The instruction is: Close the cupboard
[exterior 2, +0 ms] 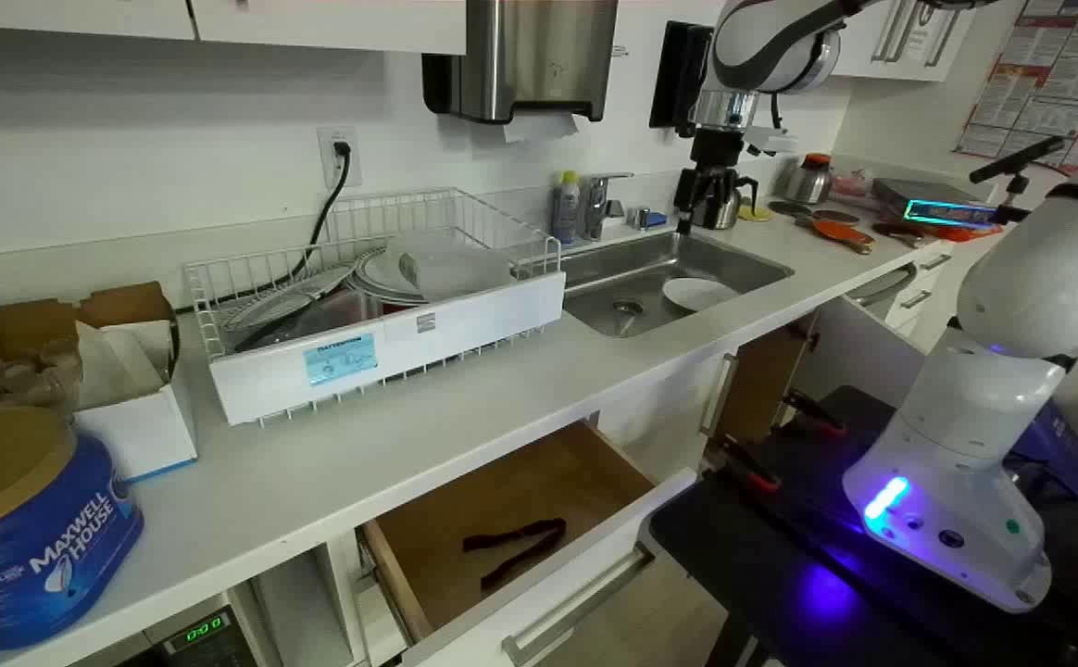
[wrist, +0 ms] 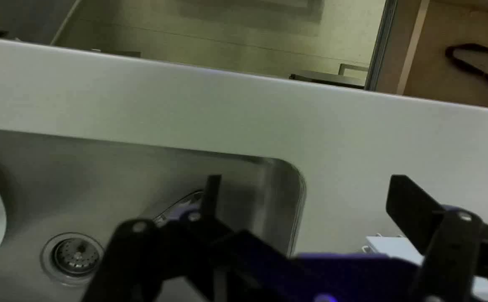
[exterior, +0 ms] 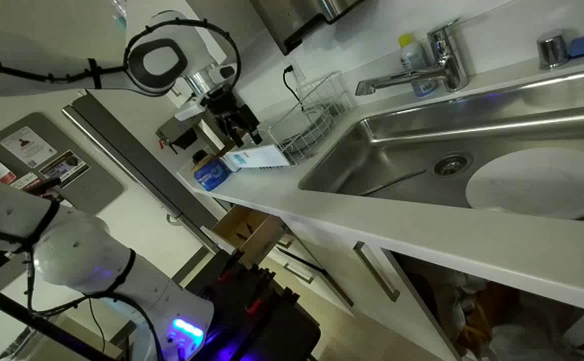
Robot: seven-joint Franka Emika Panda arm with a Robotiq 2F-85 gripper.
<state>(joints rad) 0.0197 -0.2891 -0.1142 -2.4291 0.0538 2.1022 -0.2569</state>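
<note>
The cupboard (exterior: 339, 250) is the white base cabinet under the sink counter. One flat door with a silver bar handle (exterior: 376, 271) is shut; it also shows in an exterior view (exterior 2: 659, 412). Beside it the cupboard stands open, with a dark interior and brownish contents (exterior: 477, 311). Its open door (exterior 2: 858, 347) swings out toward the robot base. In the wrist view the cupboard's front is mostly hidden below the counter. My gripper (wrist: 307, 180) is open and empty, above the sink corner and counter. It also shows in both exterior views (exterior: 247, 140) (exterior 2: 701, 208), apart from the cupboard.
A wooden drawer (exterior 2: 502, 491) is pulled out with a dark strap inside. The sink (exterior: 387, 165) holds a white plate (exterior: 543, 180). A wire dish rack (exterior 2: 391, 324) stands on the counter (exterior: 292, 190). The faucet (exterior: 412, 75) rises behind the sink. The robot's black base table stands close by.
</note>
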